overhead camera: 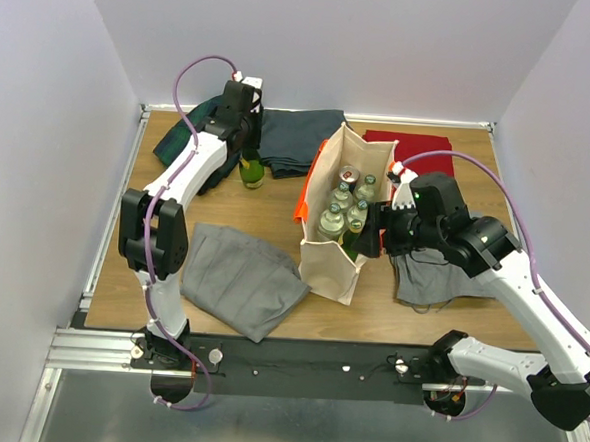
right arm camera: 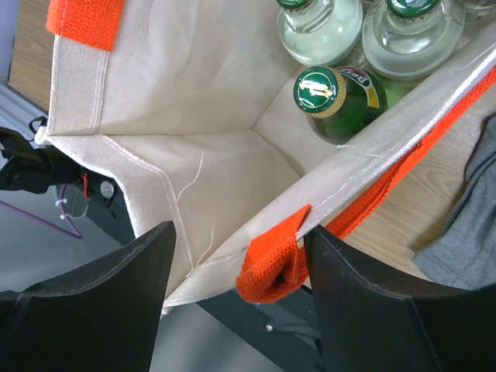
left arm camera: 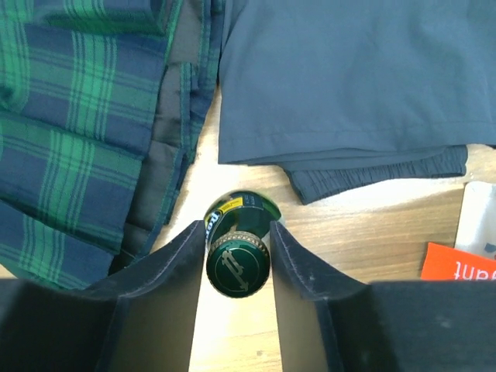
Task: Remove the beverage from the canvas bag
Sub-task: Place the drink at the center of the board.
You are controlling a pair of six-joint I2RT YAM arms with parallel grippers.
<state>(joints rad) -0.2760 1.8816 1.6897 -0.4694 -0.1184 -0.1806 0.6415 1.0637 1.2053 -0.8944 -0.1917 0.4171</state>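
Left jaws sat each side of a green bottle (left arm camera: 236, 267) on the tabletop (left arm camera: 372, 232); squeezing or not, unclear.
Right jaws were open over the rim of the canvas bag (right arm camera: 194, 139), more bottles (right arm camera: 329, 93) inside. Glass looked heavy, slippery, breakable; the neck seemed best to hold, lifting straight up. Cloths (left arm camera: 349, 77) lay close by.
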